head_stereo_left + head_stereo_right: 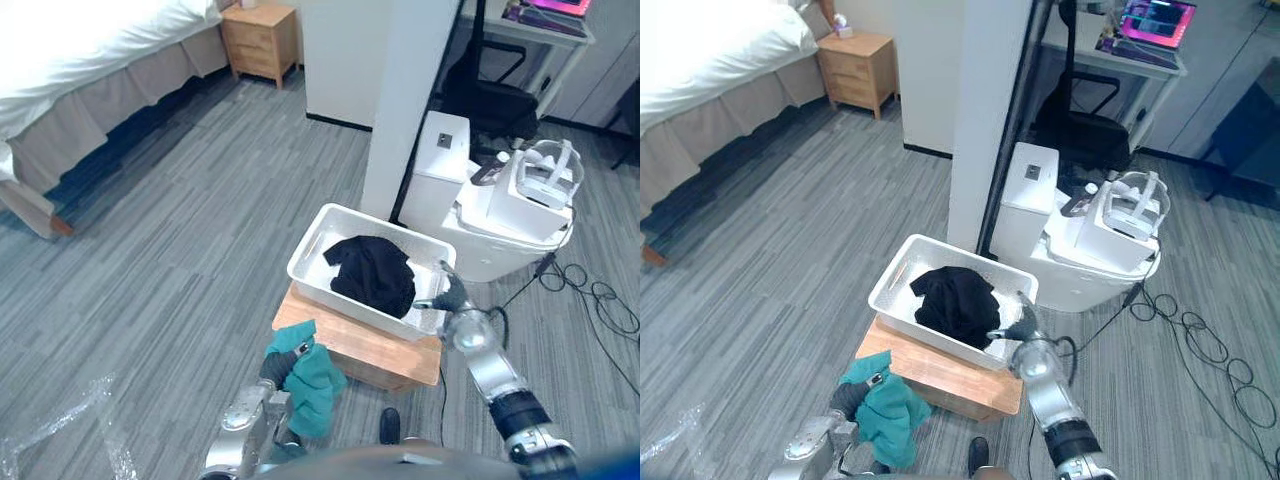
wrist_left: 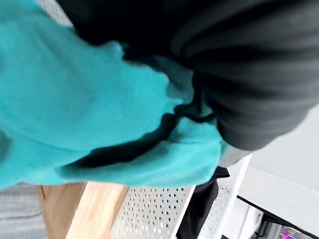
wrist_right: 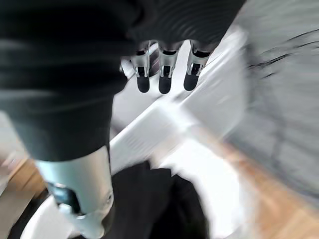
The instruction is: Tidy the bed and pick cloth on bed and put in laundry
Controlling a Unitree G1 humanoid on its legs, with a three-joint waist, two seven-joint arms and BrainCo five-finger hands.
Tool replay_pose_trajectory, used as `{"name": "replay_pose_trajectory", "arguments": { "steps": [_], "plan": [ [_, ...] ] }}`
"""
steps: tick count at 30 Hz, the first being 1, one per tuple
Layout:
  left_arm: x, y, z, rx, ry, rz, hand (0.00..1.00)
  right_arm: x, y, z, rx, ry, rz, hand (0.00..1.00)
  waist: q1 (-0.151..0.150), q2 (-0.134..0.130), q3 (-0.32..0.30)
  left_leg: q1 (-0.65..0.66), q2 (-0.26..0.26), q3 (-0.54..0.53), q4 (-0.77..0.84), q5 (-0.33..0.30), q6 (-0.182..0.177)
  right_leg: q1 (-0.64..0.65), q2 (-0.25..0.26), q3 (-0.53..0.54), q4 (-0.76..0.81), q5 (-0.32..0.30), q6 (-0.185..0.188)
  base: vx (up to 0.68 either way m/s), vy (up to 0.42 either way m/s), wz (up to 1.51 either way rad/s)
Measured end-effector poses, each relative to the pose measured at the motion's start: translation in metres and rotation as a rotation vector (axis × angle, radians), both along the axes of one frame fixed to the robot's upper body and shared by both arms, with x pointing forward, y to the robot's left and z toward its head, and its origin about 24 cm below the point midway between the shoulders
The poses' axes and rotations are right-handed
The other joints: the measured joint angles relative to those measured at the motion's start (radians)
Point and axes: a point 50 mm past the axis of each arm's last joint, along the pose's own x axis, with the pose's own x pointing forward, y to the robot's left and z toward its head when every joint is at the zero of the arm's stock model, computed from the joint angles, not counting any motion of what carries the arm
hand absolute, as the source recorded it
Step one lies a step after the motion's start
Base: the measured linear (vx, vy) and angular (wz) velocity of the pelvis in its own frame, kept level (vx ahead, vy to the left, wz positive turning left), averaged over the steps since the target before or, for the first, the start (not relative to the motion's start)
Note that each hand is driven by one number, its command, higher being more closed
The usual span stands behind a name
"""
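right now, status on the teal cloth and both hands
left hand gripping teal cloth, short of the basket. right hand open at basket rim. black cloth already inside. nothing seen in the way.

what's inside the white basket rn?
A crumpled black garment lies in the white basket; whatever is beneath it is covered. The teal cloth is outside, clutched in the left hand.

The basket (image 1: 303, 262) stands on a low wooden stand (image 1: 350, 345), and a garment (image 1: 372, 272) lies in it. The cloth (image 1: 315, 385) is held in the left hand (image 1: 277, 366), just before the stand's left near corner. The right hand (image 1: 452, 295) is at the basket's right near corner. A pillar (image 1: 405, 100) rises behind the basket; the bed (image 1: 90, 60) and a nightstand (image 1: 262, 40) are far behind, on the left.
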Motion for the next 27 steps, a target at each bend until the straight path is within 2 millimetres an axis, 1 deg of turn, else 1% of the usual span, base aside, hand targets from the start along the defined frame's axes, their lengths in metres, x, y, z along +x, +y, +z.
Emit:
{"name": "replay_pose_trajectory", "arguments": {
  "steps": [1, 2, 4, 5, 6, 7, 8, 9, 12, 14, 15, 17, 18, 19, 20, 21, 22, 24, 25, 26, 27],
  "plan": [
    [-0.001, 0.001, -0.001, -0.01, 0.009, 0.034, 1.0, -0.01, -0.008, -0.005, 0.007, 0.015, -0.05, 0.0, -0.008, 0.004, -0.001, 0.008, 0.002, 0.008, 0.0, -0.002, -0.001, 0.005, 0.001, 0.005, 0.0, 0.0, 0.0, -0.04, -0.018, -0.27],
    [-0.001, 0.0, -0.001, -0.013, 0.011, 0.046, 1.0, -0.014, -0.01, -0.008, 0.014, 0.019, -0.07, 0.0, -0.009, 0.006, -0.003, 0.01, 0.002, 0.012, 0.0, -0.003, -0.001, 0.006, 0.002, 0.006, 0.0, 0.0, 0.0, -0.07, -0.032, -0.25],
    [-0.001, 0.003, -0.001, -0.038, 0.018, 0.139, 1.0, -0.037, -0.025, -0.019, 0.047, 0.053, -0.173, 0.0, -0.017, 0.012, -0.01, 0.018, 0.006, 0.028, 0.0, -0.009, -0.004, 0.007, 0.005, 0.024, 0.0, -0.001, -0.001, -0.06, -0.025, -0.22],
    [-0.001, 0.004, -0.001, -0.041, 0.02, 0.159, 1.0, -0.041, -0.027, -0.021, 0.051, 0.057, -0.187, 0.0, -0.02, 0.012, -0.01, 0.02, 0.006, 0.029, 0.0, -0.009, -0.004, 0.008, 0.006, 0.026, 0.0, -0.001, 0.0, -0.03, -0.018, -0.11],
    [-0.001, 0.009, -0.002, -0.043, 0.028, 0.216, 1.0, -0.051, -0.032, -0.025, 0.073, 0.06, -0.23, 0.0, -0.031, 0.013, -0.011, 0.026, 0.007, 0.031, 0.0, -0.009, -0.004, 0.01, 0.007, 0.028, 0.0, -0.001, -0.001, -0.03, -0.024, -0.07],
    [-0.002, 0.014, -0.002, -0.046, 0.034, 0.273, 1.0, -0.061, -0.037, -0.029, 0.085, 0.068, -0.261, 0.0, -0.036, 0.013, -0.011, 0.027, 0.008, 0.035, 0.0, -0.009, -0.005, 0.012, 0.008, 0.029, 0.0, 0.0, -0.001, -0.04, -0.027, -0.06],
    [-0.002, 0.016, -0.002, -0.044, 0.035, 0.294, 1.0, -0.066, -0.038, -0.031, 0.09, 0.072, -0.273, 0.0, -0.036, 0.013, -0.011, 0.027, 0.009, 0.037, 0.0, -0.009, -0.005, 0.013, 0.009, 0.029, 0.0, 0.0, -0.001, -0.05, -0.031, -0.04],
    [-0.002, 0.021, -0.001, -0.049, 0.035, 0.356, 1.0, -0.081, -0.042, -0.04, 0.117, 0.097, -0.314, 0.0, -0.036, 0.012, -0.014, 0.03, 0.012, 0.045, 0.0, -0.01, -0.006, 0.016, 0.01, 0.028, 0.0, -0.001, -0.002, 0.0, 0.0, 0.0],
    [-0.004, 0.034, 0.001, -0.072, 0.012, 0.491, 1.0, -0.114, -0.046, -0.059, 0.188, 0.176, -0.409, 0.0, -0.034, 0.014, -0.029, 0.035, 0.016, 0.043, -0.001, -0.01, -0.007, 0.026, 0.011, 0.016, 0.0, -0.007, -0.007, -0.01, -0.028, 0.09],
    [-0.005, 0.049, 0.007, -0.049, -0.04, 0.591, 1.0, -0.152, -0.043, -0.078, 0.269, 0.256, -0.506, 0.0, -0.033, 0.017, -0.038, 0.044, 0.018, 0.02, -0.005, -0.018, -0.016, 0.049, 0.008, -0.013, -0.001, -0.025, -0.009, 0.0, -0.025, 0.29],
    [-0.004, 0.052, 0.01, -0.041, -0.057, 0.604, 1.0, -0.158, -0.042, -0.08, 0.284, 0.268, -0.518, 0.0, -0.032, 0.017, -0.038, 0.044, 0.018, 0.017, -0.005, -0.019, -0.015, 0.051, 0.007, -0.019, -0.001, -0.027, -0.01, 0.01, -0.018, 0.3],
    [-0.001, 0.067, 0.029, 0.002, -0.182, 0.658, 1.0, -0.183, -0.035, -0.091, 0.382, 0.3, -0.576, 0.0, -0.029, 0.019, -0.037, 0.042, 0.019, 0.003, -0.005, -0.026, -0.009, 0.061, 0.002, -0.044, 0.0, -0.036, -0.01, 0.02, -0.011, 0.26],
    [0.0, 0.069, 0.032, 0.006, -0.207, 0.665, 1.0, -0.186, -0.034, -0.092, 0.401, 0.306, -0.58, 0.0, -0.029, 0.02, -0.037, 0.042, 0.019, 0.0, -0.005, -0.027, -0.008, 0.063, 0.001, -0.049, 0.0, -0.037, -0.009, 0.03, 0.0, 0.31],
    [0.005, 0.074, 0.046, 0.035, -0.288, 0.676, 1.0, -0.197, -0.032, -0.096, 0.453, 0.318, -0.601, 0.0, -0.029, 0.02, -0.038, 0.041, 0.02, -0.002, -0.005, -0.029, -0.009, 0.071, -0.004, -0.064, 0.0, -0.042, -0.008, 0.03, 0.005, 0.26],
    [0.007, 0.076, 0.051, 0.046, -0.319, 0.677, 1.0, -0.201, -0.032, -0.097, 0.465, 0.327, -0.608, 0.0, -0.029, 0.02, -0.037, 0.041, 0.021, -0.002, -0.005, -0.029, -0.009, 0.073, -0.005, -0.07, 0.0, -0.044, -0.008, 0.04, 0.007, 0.3],
    [0.013, 0.079, 0.065, 0.054, -0.404, 0.685, 1.0, -0.209, -0.03, -0.099, 0.496, 0.336, -0.622, 0.0, -0.028, 0.02, -0.038, 0.041, 0.022, -0.001, -0.005, -0.03, -0.009, 0.076, -0.007, -0.08, 0.004, -0.051, -0.006, 0.05, 0.006, 0.22],
    [0.018, 0.082, 0.079, 0.057, -0.488, 0.695, 1.0, -0.214, -0.027, -0.102, 0.521, 0.354, -0.619, 0.0, -0.026, 0.02, -0.04, 0.041, 0.024, 0.003, -0.005, -0.033, -0.011, 0.078, -0.007, -0.086, 0.007, -0.052, -0.005, 0.05, 0.006, 0.18],
    [0.022, 0.086, 0.091, 0.064, -0.576, 0.693, 1.0, -0.218, -0.024, -0.104, 0.558, 0.359, -0.619, 0.0, -0.022, 0.023, -0.045, 0.043, 0.027, 0.02, -0.004, -0.034, -0.014, 0.078, -0.007, -0.087, 0.007, -0.052, -0.002, 0.08, 0.007, 0.03],
    [0.026, 0.091, 0.099, 0.078, -0.636, 0.661, 1.0, -0.222, -0.023, -0.106, 0.588, 0.357, -0.633, 0.0, -0.021, 0.027, -0.052, 0.043, 0.029, 0.024, 0.0, -0.032, -0.019, 0.077, -0.006, -0.086, 0.007, -0.053, -0.001, 0.1, 0.008, -0.02],
    [0.028, 0.093, 0.103, 0.083, -0.663, 0.648, 1.0, -0.224, -0.022, -0.106, 0.593, 0.359, -0.635, 0.0, -0.024, 0.028, -0.053, 0.043, 0.03, 0.027, 0.0, -0.031, -0.018, 0.077, -0.005, -0.086, 0.007, -0.054, -0.001, 0.11, 0.004, -0.02],
    [0.037, 0.103, 0.119, 0.104, -0.757, 0.617, 1.0, -0.228, -0.021, -0.108, 0.6, 0.369, -0.643, 0.0, -0.027, 0.029, -0.059, 0.044, 0.033, 0.033, 0.004, -0.033, -0.021, 0.078, -0.003, -0.083, 0.007, -0.055, 0.0, 0.08, -0.004, -0.11]
  ]
}}
